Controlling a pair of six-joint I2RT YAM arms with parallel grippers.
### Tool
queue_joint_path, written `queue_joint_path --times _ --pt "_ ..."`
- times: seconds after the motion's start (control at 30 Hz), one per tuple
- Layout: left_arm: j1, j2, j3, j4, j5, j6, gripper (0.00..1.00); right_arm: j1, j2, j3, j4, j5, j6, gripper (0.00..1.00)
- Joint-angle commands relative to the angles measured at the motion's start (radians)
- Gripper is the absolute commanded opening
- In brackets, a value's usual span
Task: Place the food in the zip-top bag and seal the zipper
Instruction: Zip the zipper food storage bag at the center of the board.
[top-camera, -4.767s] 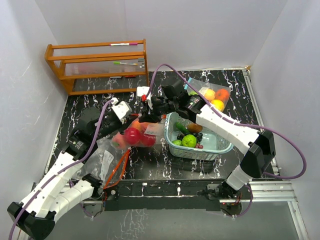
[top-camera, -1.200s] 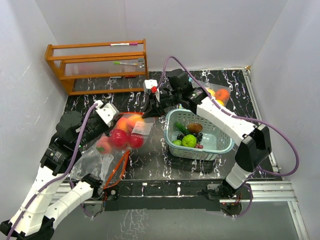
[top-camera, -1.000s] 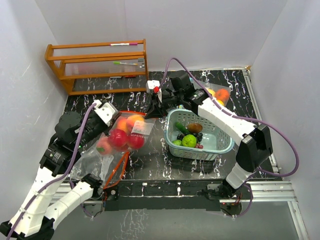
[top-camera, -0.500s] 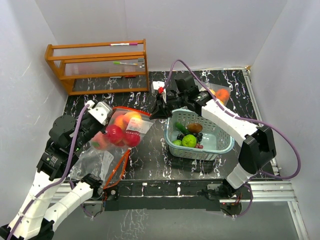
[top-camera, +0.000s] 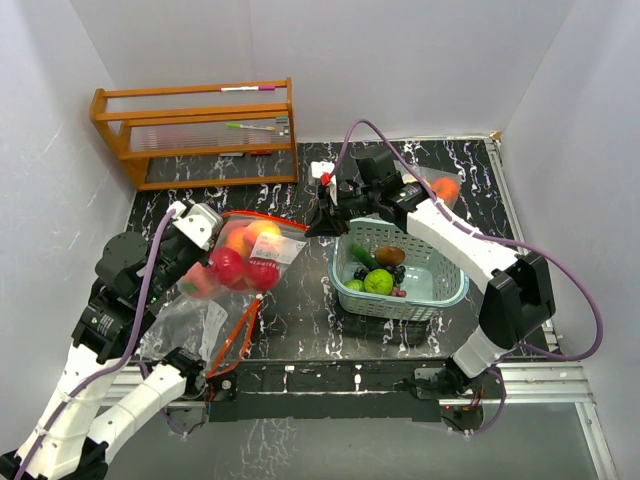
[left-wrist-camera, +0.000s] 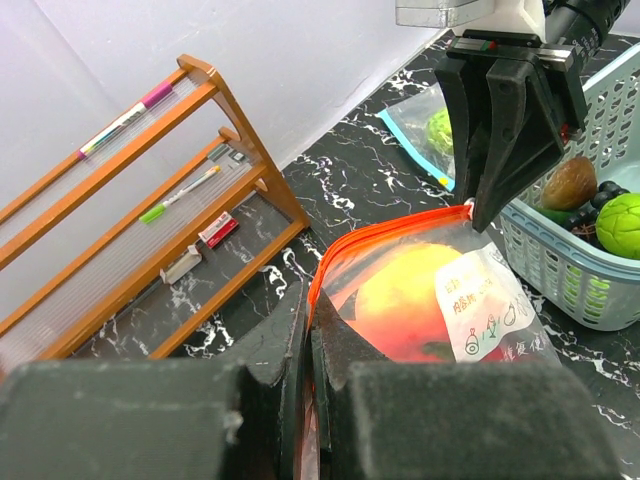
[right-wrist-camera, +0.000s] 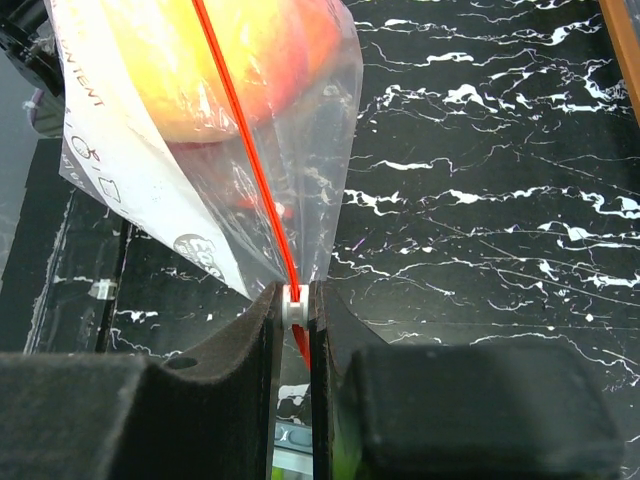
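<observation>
A clear zip-top bag (top-camera: 255, 262) with an orange-red zipper hangs stretched between my two grippers above the table. It holds the food: red (top-camera: 228, 266) and peach-yellow (top-camera: 262, 232) toy fruits, also seen in the left wrist view (left-wrist-camera: 400, 300). My left gripper (top-camera: 218, 222) is shut on the bag's left zipper end (left-wrist-camera: 312, 300). My right gripper (top-camera: 318, 226) is shut on the white slider (right-wrist-camera: 295, 305) at the zipper's right end; it also shows in the left wrist view (left-wrist-camera: 478, 208). The zipper line (right-wrist-camera: 245, 150) looks closed along its visible length.
A teal slatted basket (top-camera: 400, 303) with green, brown and dark toy foods stands right of the bag. A second bag with orange and yellow fruit (top-camera: 441, 189) lies behind it. A wooden rack (top-camera: 200, 130) stands at the back left. Another plastic bag (top-camera: 210, 328) lies front left.
My right gripper has slid right along the zipper to its right end. My left arm has drawn back to the left with its corner, so the bag is now pulled taut between them.
</observation>
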Motion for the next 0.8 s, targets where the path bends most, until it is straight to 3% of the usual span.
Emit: queue_joint_path --times 0.0,0.1,0.3,0.4,0.53,0.7,0.77 --pt "0.005 -0.03 0.025 0.096 -0.046 0.018 0.0 -0.017 -0.03 -0.005 -0.031 0.056 0.002 0.08" --pt "0.005 -0.029 0.022 0.101 -0.033 0.012 0.0 -0.017 -0.023 0.02 -0.027 0.038 0.031 0.17" --pt "0.006 -0.028 0.0 0.119 0.006 -0.008 0.0 -0.017 -0.025 0.059 0.1 -0.023 0.157 0.61" --pt "0.005 -0.022 -0.011 0.119 0.038 -0.018 0.0 -0.017 -0.032 0.081 0.155 0.014 0.191 0.75" --pt "0.005 -0.004 -0.022 0.115 0.081 -0.027 0.0 -0.017 -0.05 0.124 0.16 0.081 0.198 0.85" --pt "0.005 0.028 -0.046 0.127 0.126 -0.039 0.0 -0.017 -0.087 0.141 0.207 0.111 0.205 0.87" --pt "0.005 0.045 -0.049 0.126 0.137 -0.051 0.0 -0.017 -0.096 0.149 0.2 0.171 0.193 0.92"
